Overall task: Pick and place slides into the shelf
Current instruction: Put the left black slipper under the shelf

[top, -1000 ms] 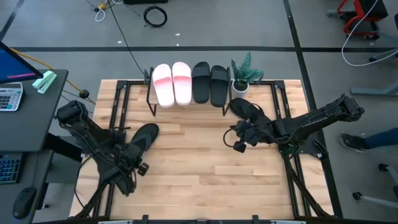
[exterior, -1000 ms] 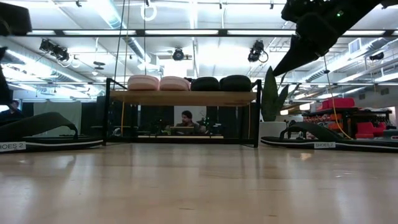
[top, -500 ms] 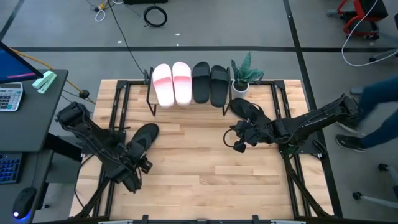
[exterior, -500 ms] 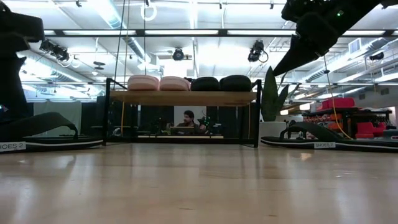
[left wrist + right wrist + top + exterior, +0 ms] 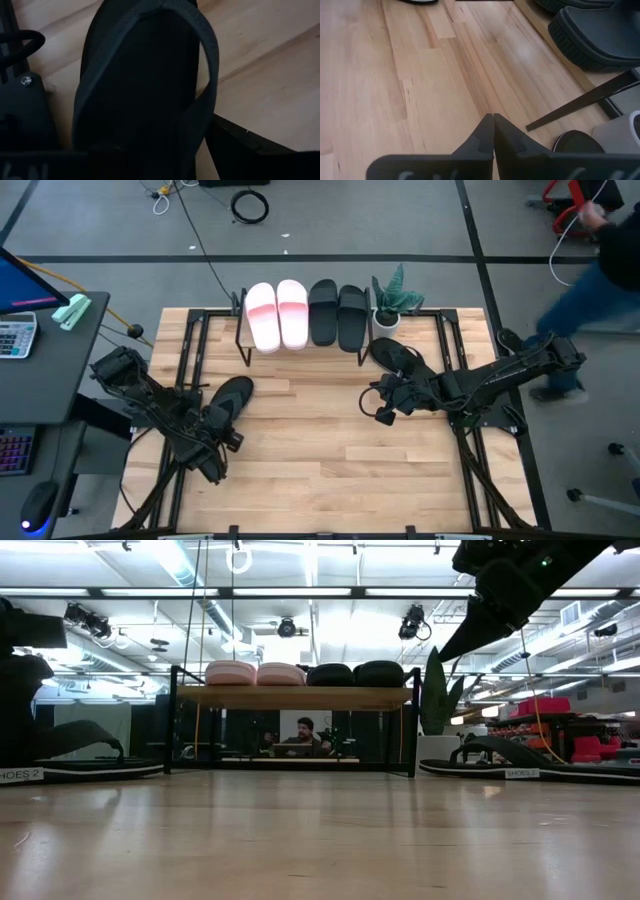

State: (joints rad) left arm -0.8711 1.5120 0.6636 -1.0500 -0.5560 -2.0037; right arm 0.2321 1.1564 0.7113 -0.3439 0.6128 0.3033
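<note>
Two pale pink slides [image 5: 277, 315] and two black slides [image 5: 337, 315] lie on the top board of the shelf [image 5: 295, 697] at the table's far edge. One thin black flip-flop [image 5: 233, 396] lies flat on the table at the left, and another [image 5: 400, 358] at the right. My left gripper [image 5: 214, 424] is open and low over the left flip-flop's heel end [image 5: 140, 125], one finger [image 5: 250, 150] over the sole and the other beyond its right edge. My right gripper [image 5: 493, 125] is shut and empty, above the table near the right flip-flop. My left gripper's open fingers stand on either side of the flip-flop's right edge, coming slanting down along its length. I cannot tell whether they touch it. The flip-flop lies flat on the table.
A small potted plant [image 5: 393, 300] stands right of the shelf. Black arm frames run along both table sides [image 5: 185, 350]. Bare wood lies in the middle of the table [image 5: 310, 430]. A person moves past on the floor beyond the right edge [image 5: 600, 270].
My left gripper has gone down toward the left flip-flop, and in the low view it now stands just over the heel end. A person has walked along the table's right side.
</note>
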